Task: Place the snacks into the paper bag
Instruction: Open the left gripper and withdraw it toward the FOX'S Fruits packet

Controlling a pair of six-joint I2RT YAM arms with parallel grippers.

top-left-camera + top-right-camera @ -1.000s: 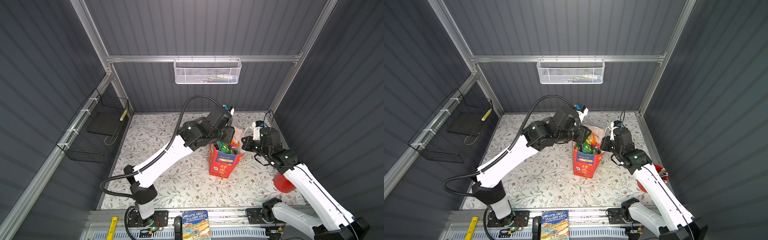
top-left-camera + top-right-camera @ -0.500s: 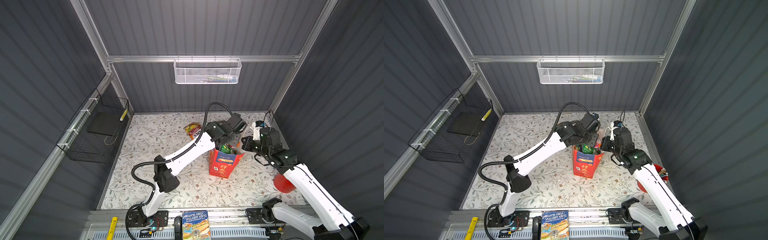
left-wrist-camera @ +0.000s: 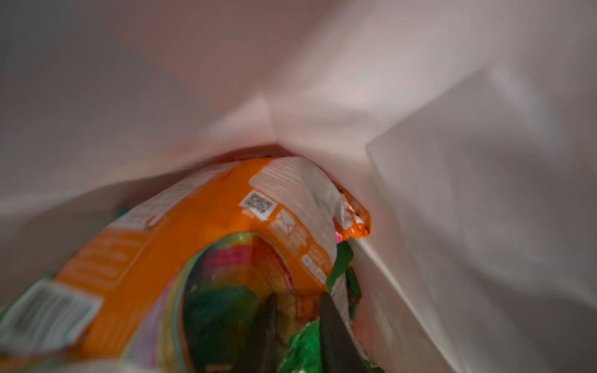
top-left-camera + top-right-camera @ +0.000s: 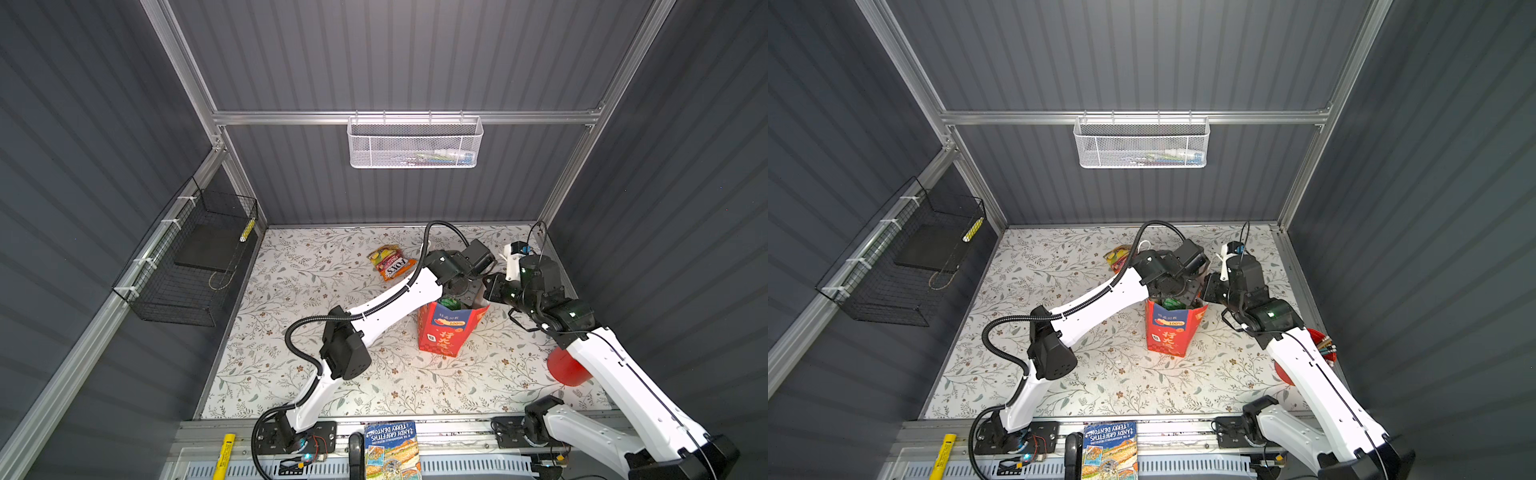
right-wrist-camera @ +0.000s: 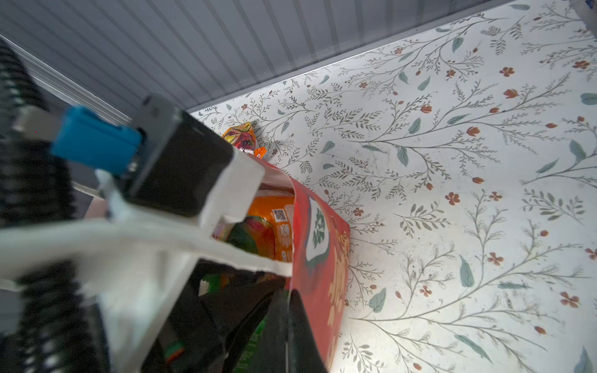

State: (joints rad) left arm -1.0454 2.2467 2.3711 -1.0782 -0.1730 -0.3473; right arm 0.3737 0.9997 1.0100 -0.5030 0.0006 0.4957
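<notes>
Snack pkt [image 4: 390,264] at 11 o'clock of paper bag [image 4: 440,336] looks light, crinkly, slick, so pinch edge seam; left claw [image 3: 298,300] narrow, grip unclear; right claw [image 5: 286,300] clamps bag rim.

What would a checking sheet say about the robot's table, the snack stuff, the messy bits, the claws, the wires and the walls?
Surface: floral tabletop, brightly lit.
Job's things: paper bag upright, with orange packet and others inside; one FOX'S packet lies on the table behind it.
Clutter: red cup beside the right arm; book at the front edge.
Grippers: left gripper inside the bag, grip unclear; right gripper shut on the bag's rim.
Cables: black hose along the left arm.
Surroundings: white basket and black wire basket on the walls.
</notes>
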